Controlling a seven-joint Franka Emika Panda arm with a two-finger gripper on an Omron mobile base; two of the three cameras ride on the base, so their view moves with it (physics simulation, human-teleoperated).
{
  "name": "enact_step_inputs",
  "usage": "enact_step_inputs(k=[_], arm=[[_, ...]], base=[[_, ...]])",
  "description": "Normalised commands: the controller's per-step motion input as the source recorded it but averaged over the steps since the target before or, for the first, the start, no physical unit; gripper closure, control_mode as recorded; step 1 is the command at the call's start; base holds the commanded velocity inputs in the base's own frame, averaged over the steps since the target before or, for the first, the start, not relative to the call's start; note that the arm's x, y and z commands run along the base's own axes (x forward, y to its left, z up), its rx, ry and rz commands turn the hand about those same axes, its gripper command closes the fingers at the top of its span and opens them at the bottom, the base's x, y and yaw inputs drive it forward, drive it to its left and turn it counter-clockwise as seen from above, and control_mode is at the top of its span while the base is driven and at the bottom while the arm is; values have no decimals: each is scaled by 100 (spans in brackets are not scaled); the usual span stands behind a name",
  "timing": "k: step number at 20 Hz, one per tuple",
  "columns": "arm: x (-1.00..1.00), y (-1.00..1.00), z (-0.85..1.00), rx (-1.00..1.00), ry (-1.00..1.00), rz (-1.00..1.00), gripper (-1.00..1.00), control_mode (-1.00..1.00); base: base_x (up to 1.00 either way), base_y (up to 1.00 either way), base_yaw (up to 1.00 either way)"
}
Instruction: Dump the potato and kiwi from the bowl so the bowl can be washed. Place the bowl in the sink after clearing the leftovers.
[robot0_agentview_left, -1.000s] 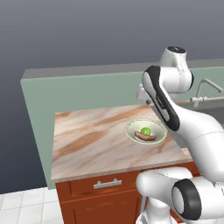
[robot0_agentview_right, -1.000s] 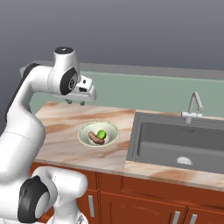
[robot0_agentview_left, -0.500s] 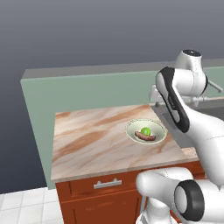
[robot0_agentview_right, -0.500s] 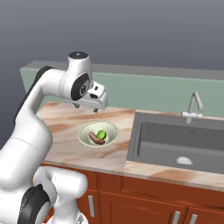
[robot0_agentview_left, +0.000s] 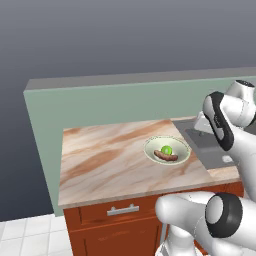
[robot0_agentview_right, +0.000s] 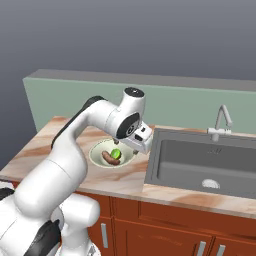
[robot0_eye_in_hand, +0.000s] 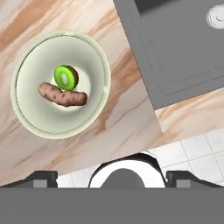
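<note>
The arm has swung sinkward, jaws released above the bowl, counter edge close.

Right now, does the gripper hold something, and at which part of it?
Nothing is held. The gripper is open above the counter, and the bowl sits there ungripped with the potato and kiwi inside.

The glossy white, rounded-segment robot arm carries dark grey to black bands at each joint. Its wrist ends in a short white cylinder with a black circular cap, and the bulbous white base below the arm bears a round dark grey disc.
</note>
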Motion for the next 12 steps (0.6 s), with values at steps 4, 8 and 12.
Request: enact_step_inputs(k=[4, 8, 12], arm=[[12, -6, -39, 12, 8, -14, -100, -100], [12, 38, -53, 12, 0, -6, -100, -100], [12, 27, -61, 18, 0, -1, -100, -100]], base=[[0, 0, 0], [0, 0, 0], [0, 0, 0]])
